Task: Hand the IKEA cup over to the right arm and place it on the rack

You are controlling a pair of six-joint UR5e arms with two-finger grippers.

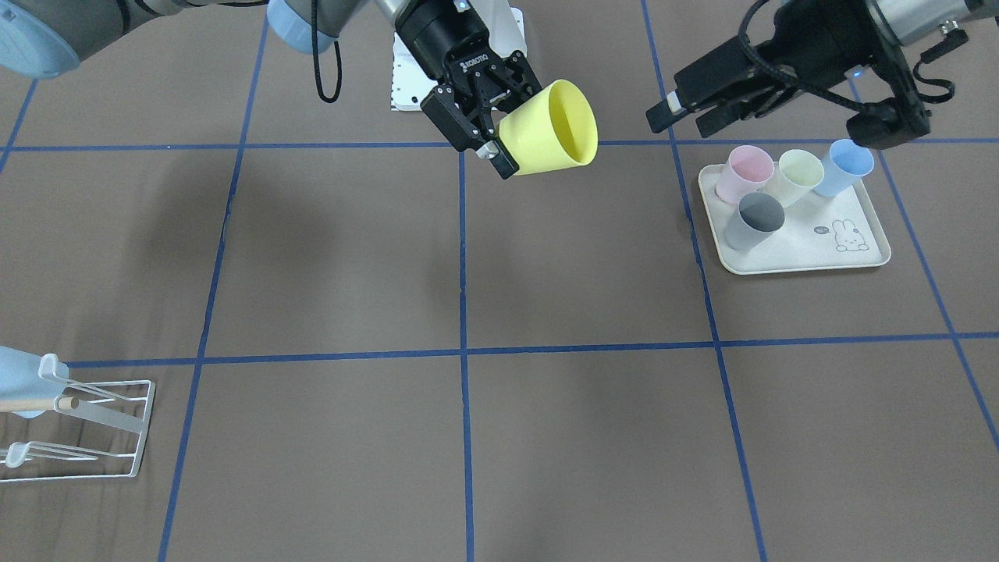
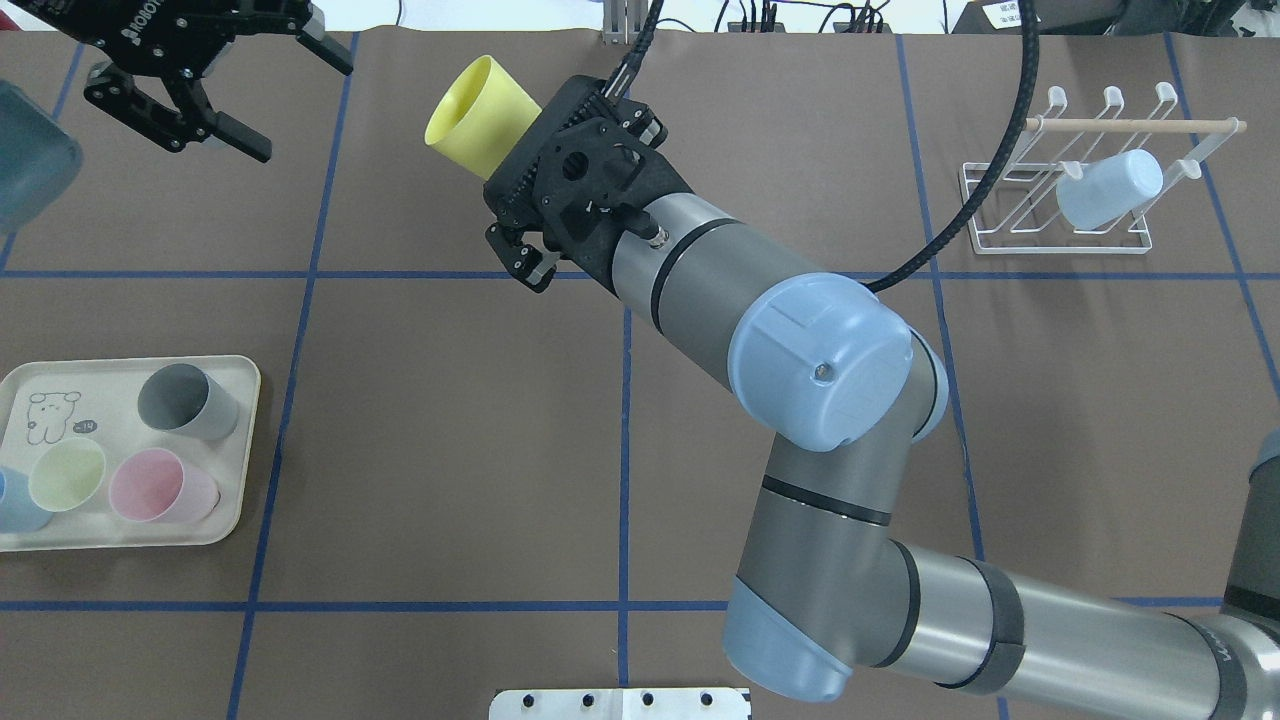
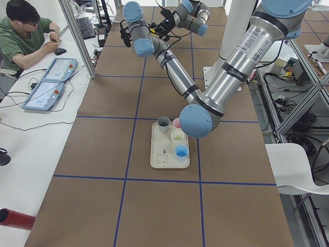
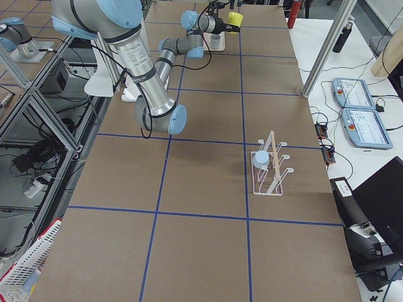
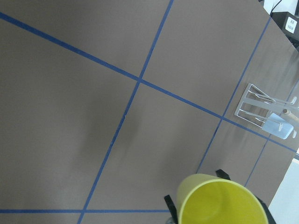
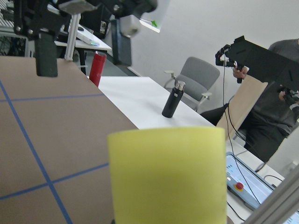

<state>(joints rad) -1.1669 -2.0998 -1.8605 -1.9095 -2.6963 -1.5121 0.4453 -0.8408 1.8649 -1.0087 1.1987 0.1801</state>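
Note:
My right gripper [image 1: 499, 144] is shut on the base of a yellow cup [image 1: 550, 129] and holds it on its side above the table, mouth toward the left arm. The cup also shows in the overhead view [image 2: 475, 115], the right wrist view [image 6: 168, 177] and the left wrist view [image 5: 219, 200]. My left gripper [image 1: 683, 117] is open and empty, a short way from the cup's mouth, also seen in the overhead view [image 2: 295, 100]. The white wire rack [image 2: 1060, 215] stands at the far right with a pale blue cup [image 2: 1110, 188] on a prong.
A cream tray [image 1: 788, 250] with a bunny drawing holds a pink cup [image 1: 741, 173], a pale green cup [image 1: 800, 176], a blue cup [image 1: 847, 165] and a grey cup [image 1: 753, 220], below the left gripper. A white plate [image 1: 406, 78] lies by the robot's base.

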